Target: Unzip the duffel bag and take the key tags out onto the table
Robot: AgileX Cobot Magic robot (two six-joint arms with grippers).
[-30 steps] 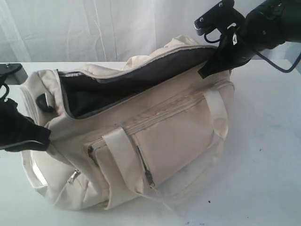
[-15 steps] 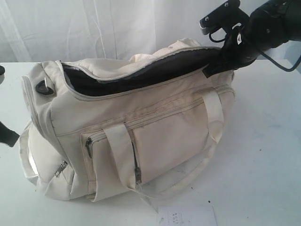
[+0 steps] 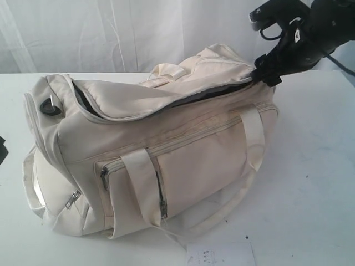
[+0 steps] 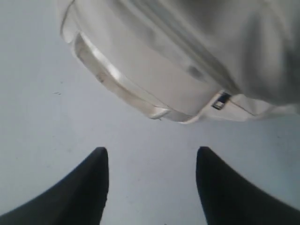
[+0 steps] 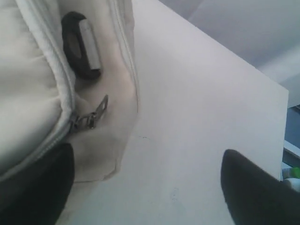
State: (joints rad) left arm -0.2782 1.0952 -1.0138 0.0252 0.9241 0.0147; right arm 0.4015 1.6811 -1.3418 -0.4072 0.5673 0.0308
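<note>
Exterior view, duffel bag (image 3: 194, 149), top unzipped

The left end effector (image 4: 152, 154) and right end effector (image 5: 147, 187) both have fingers spread apart.

The right arm (image 3: 324, 22) is black with a looped black cable (image 3: 265, 34); the left gripper (image 4: 151, 157) has black tapered fingers (image 4: 89, 187).

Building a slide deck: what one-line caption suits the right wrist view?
Right gripper open beside the duffel bag, near its zipper pull, white table beyond.
</note>
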